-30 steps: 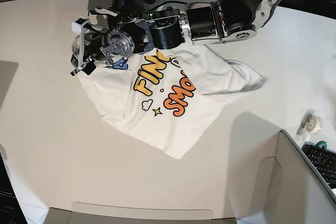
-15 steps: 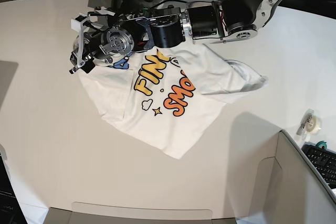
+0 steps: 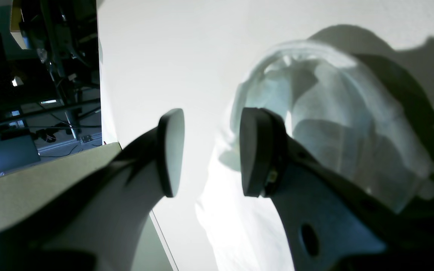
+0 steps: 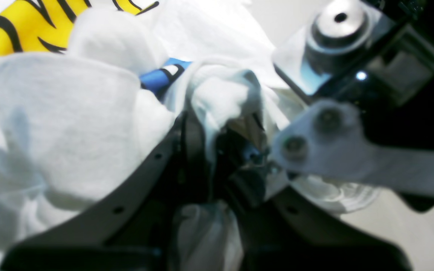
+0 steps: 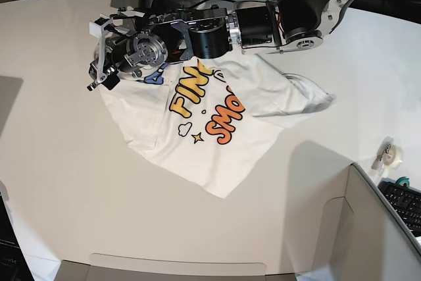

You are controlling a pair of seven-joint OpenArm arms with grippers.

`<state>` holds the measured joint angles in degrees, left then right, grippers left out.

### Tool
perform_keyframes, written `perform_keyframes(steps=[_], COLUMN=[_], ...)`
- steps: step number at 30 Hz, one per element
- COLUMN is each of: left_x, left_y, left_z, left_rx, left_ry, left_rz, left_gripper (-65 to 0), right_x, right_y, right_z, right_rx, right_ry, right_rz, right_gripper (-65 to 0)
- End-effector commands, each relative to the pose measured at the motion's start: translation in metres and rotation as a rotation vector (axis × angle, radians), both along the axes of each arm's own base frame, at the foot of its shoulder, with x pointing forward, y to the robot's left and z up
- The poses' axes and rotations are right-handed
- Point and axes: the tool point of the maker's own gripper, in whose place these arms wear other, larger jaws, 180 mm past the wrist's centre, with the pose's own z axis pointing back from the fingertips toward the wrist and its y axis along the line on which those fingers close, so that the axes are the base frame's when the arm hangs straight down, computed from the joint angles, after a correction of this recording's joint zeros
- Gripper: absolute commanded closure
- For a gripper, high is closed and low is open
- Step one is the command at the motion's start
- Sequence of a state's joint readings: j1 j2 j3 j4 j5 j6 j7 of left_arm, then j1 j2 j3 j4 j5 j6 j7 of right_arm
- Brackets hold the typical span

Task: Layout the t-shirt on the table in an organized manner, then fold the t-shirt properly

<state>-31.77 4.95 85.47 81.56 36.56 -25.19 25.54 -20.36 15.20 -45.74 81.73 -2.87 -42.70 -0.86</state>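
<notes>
Lying print-up on the table (image 5: pixel 59 162), the t-shirt (image 5: pixel 197 143) sits in the far-middle area, rumpled, not flattened. Long axis runs diagonal in the base view: from the bunched end at upper left under the arms down to a hem corner at lower right-centre. One sleeve or side flap sticks out to the right, ending in a point. Yellow and orange bubble letters run along the same diagonal; a bit of blue print shows at the top edge beside the grippers.

Both arms reach in from the far edge and cross over the shirt's upper end, one forearm roughly horizontal. Right gripper (image 4: pixel 220 150) is clamped tight on a wad of white cloth; fabric bulges around both fingers, blue and yellow print just behind. Left gripper (image 3: pixel 209 150) has its jaws apart, nothing between the pads (image 3: pixel 171 150), hovering over the shirt's white fabric with a rounded loop of cloth just beyond the right-hand pad. Whether that pad touches the cloth, can't tell.

A grey cardboard box (image 5: pixel 375 228) stands at lower right, a tape roll (image 5: pixel 393 154) near it.
</notes>
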Motion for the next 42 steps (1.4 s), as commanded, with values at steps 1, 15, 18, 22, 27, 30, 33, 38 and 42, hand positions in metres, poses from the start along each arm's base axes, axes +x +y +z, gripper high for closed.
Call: perform_keyframes(steps=[1, 15, 18, 22, 27, 30, 33, 38, 42], left_x=[-0.018, -0.023, -0.028, -0.036, -0.035, -0.035, -0.035, -0.040, -0.052], left_y=[-0.041, -0.030, -0.026, -0.025, -0.025, -0.024, -0.025, -0.032, -0.041], left_z=[0.054, -0.003, -0.019, -0.026, -0.026, -0.027, -0.025, -0.005, 0.029], left_rx=[-0.225, -0.129, -0.102, -0.096, -0.095, -0.091, -0.097, -0.147, -0.232], left_ry=[0.041, 0.136, 0.167, 0.189, 0.188, 0.184, 0.183, 0.171, 0.153], left_rz=[-0.064, 0.002, 0.019, 0.022, 0.025, 0.030, 0.027, 0.004, -0.042], left_gripper=[-24.1, -24.1, -24.1, -23.8, -10.0, 0.0, -0.3, -0.4, -0.4], right_x=[-0.217, -0.218, -0.218, -0.220, -0.221, -0.221, -0.219, -0.216, -0.212], right_y=[-0.017, -0.012, -0.012, -0.012, -0.012, -0.012, -0.012, -0.014, -0.026], right_z=[-0.119, -0.118, -0.118, -0.118, -0.117, -0.117, -0.118, -0.118, -0.118], right_rx=[-0.034, -0.060, -0.060, -0.060, -0.060, -0.060, -0.060, -0.059, -0.079], right_ry=[1.230, 1.233, 1.234, 1.237, 1.238, 1.238, 1.235, 1.229, 1.216], right_rz=[-0.173, -0.167, -0.165, -0.165, -0.165, -0.165, -0.165, -0.171, -0.180], right_gripper=[0.0, 0.0, 0.0, 0.0, 0.0, 0.0, 0.0, 0.0, 0.0])
